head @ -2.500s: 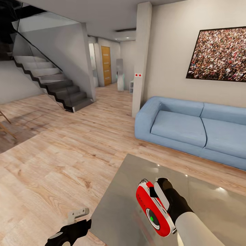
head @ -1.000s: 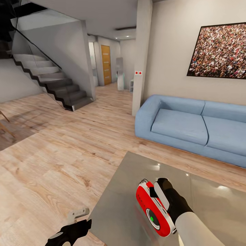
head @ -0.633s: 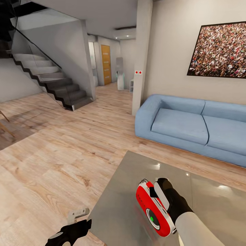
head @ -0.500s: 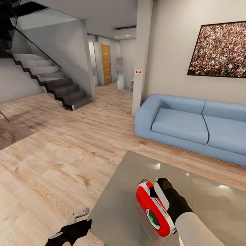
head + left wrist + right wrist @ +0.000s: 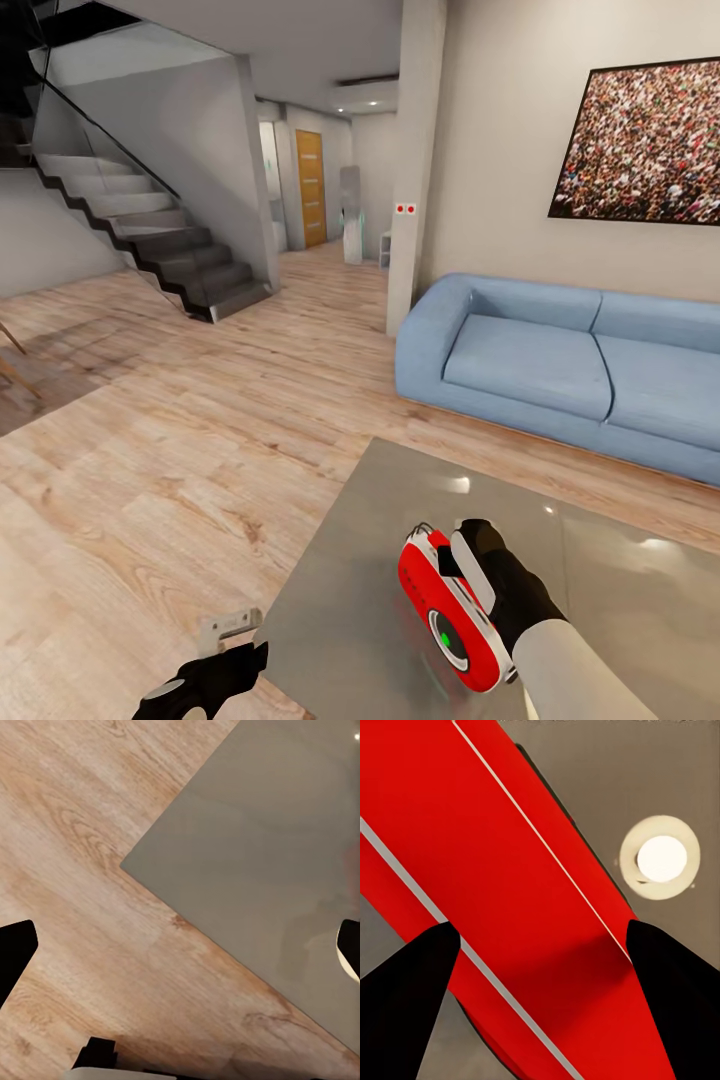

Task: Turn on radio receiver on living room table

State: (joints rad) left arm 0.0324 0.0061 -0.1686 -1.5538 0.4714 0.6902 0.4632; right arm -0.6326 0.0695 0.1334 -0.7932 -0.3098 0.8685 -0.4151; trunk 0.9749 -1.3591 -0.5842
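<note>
From the head view, the right end effector [image 5: 470, 570] is clamped on the radio receiver [image 5: 447, 612], held tilted over the tabletop [image 5: 350, 600] near its front edge, dial up, probably to reach the switch. The left wrist view looks past parted fingertips [image 5: 15, 952] onto the tabletop's corner [image 5: 247, 870] and the wood floor [image 5: 67, 832]: that end effector idles released, grasping nothing. In the right wrist view the red radio receiver [image 5: 502, 892] lies between both fingers [image 5: 405, 1005].
</note>
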